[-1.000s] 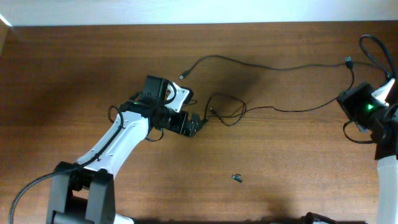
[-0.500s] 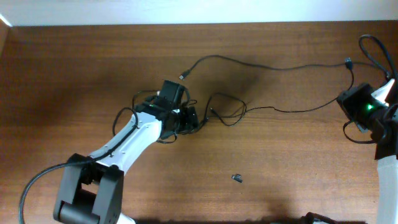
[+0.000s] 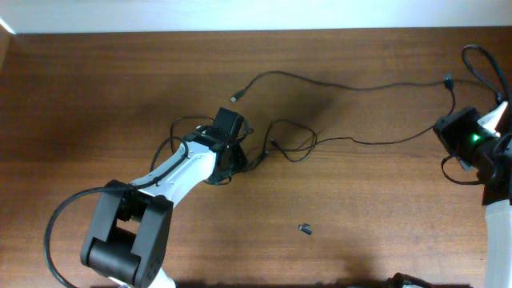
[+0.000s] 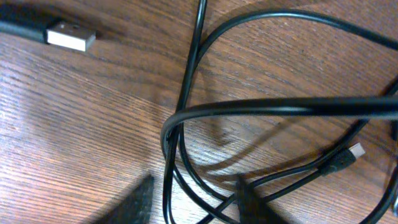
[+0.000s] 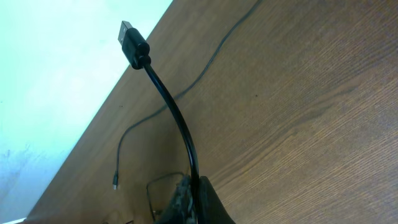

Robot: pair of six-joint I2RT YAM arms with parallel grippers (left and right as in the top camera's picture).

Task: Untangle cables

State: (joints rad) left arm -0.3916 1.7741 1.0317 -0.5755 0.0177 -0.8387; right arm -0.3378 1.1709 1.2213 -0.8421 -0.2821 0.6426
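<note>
Your left gripper point(image 4: 196, 202): jaws apart, straddling thin black flexible cables point(image 4: 273, 106) on brown wooden tabletop point(image 4: 74, 124). Your right gripper point(image 5: 191, 193): jaws clamped on one cable.

Thin black cables point(image 3: 314, 141), loosely looped and crossed at centre, two long strands rightward, small plugs at the ends.

No text, label, brand, number or sign can be read in any view. The cables point(image 4: 280, 106) and their plugs show no legible marking. The only signal is a small green light point(image 3: 475, 137) glowing on the right arm's housing point(image 3: 458, 128), at about 3 o'clock in the overhead view.
</note>
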